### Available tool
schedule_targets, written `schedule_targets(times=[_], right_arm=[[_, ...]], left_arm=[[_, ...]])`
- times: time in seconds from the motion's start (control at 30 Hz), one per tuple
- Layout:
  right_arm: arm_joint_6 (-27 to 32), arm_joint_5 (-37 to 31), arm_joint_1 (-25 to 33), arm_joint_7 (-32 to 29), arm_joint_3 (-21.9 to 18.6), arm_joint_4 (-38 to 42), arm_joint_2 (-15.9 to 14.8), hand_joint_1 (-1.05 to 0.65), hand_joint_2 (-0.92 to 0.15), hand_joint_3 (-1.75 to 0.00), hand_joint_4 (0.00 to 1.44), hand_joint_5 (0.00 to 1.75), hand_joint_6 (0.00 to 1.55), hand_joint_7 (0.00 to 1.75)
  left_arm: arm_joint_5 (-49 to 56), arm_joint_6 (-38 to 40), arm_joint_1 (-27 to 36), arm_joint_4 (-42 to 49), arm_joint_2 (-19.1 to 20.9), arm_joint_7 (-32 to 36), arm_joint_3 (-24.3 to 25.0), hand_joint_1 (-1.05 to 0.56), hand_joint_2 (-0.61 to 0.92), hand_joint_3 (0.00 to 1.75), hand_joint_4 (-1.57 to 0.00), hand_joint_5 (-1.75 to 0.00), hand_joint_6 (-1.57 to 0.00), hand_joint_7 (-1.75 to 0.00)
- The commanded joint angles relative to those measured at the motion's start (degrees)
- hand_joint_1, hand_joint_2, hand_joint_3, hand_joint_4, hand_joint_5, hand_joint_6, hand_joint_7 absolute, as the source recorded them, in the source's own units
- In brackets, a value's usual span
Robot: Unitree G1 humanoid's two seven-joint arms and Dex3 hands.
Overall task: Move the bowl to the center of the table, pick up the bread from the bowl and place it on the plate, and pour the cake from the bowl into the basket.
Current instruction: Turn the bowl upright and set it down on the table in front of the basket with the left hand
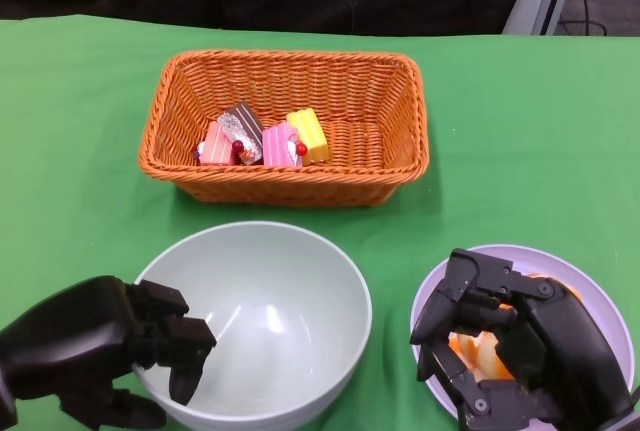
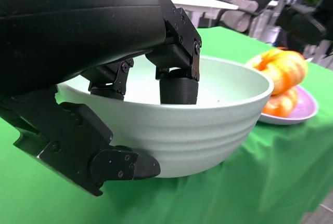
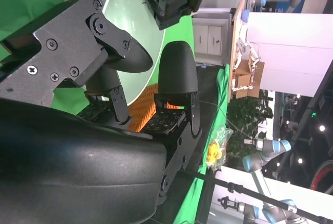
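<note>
the pale green ceramic bowl (image 1: 262, 321) sits empty on the green cloth surface (image 1: 80, 131), just in front of the woven orange wicker basket (image 1: 405, 131), and the small toy cake slices (image 1: 262, 138) already lie inside the basket. the orange bread pieces (image 2: 278, 76) rest on the lilac round plate (image 1: 600, 301) to the bowl's right. by the look of it, the bread and cake parts of the task are done, and the left hand is still moving the bowl before letting go.

the left hand (image 1: 95, 351) grips the bowl's near-left rim: in the left wrist view its fingers (image 2: 178, 86) hang inside the wall while the thumb presses the outside. the main risk sits here. if the arm lifts or pulls back before that pinch opens, the bowl is likely to drag, tip, or slide into the basket or the plate.

the right hand (image 1: 510, 351) hovers over the plate with its fingers curled inward, and it covers much of the bread from above. i cannot tell whether it touches or holds a piece. if a fingertip is hooked under the bread or the plate's rim, a careless withdrawal could sweep the bread off the plate or nudge the plate toward the surface's edge.
</note>
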Motion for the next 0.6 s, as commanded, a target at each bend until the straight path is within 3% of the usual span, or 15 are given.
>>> schedule_targets(times=[0.03, 0.13, 0.4, 0.6], right_arm=[[-0.3, 0.6, 0.1, 0.2, -0.3, -0.1, -0.1, -0.05, -0.47, -1.21, 0.75, 1.56, 0.73, 1.33], [0.2, 0.8, 0.2, 0.1, -0.3, -0.3, -0.1, -0.06, -0.47, -1.21, 0.75, 1.56, 0.73, 1.34], [-0.1, 0.4, 0.1, 0.1, -0.2, -0.1, -0.1, -0.07, -0.47, -1.2, 0.75, 1.55, 0.73, 1.33], [0.9, 0.1, 0.1, -0.3, 0.0, -0.3, 0.1, -0.07, -0.47, -1.19, 0.75, 1.54, 0.74, 1.32]], left_arm=[[5.5, 3.9, -1.4, -0.9, 2.2, 7.8, -3.1, -0.11, 0.76, 0.39, -0.72, -1.75, -0.57, -1.66], [9.9, 7.5, -2.4, -1.3, 3.2, 15.1, -7.2, -0.09, 0.78, 0.29, -0.71, -1.75, -0.55, -1.68], [13.5, 14.9, -5.5, -0.5, 4.6, 29.6, -17.1, -0.18, 0.92, 0.21, -0.71, -1.75, -0.53, -1.7], [12.5, 20.7, -5.9, -1.5, 5.5, 32.9, -21.8, -0.22, 0.92, 0.13, -0.71, -1.63, -0.81, -0.98]])
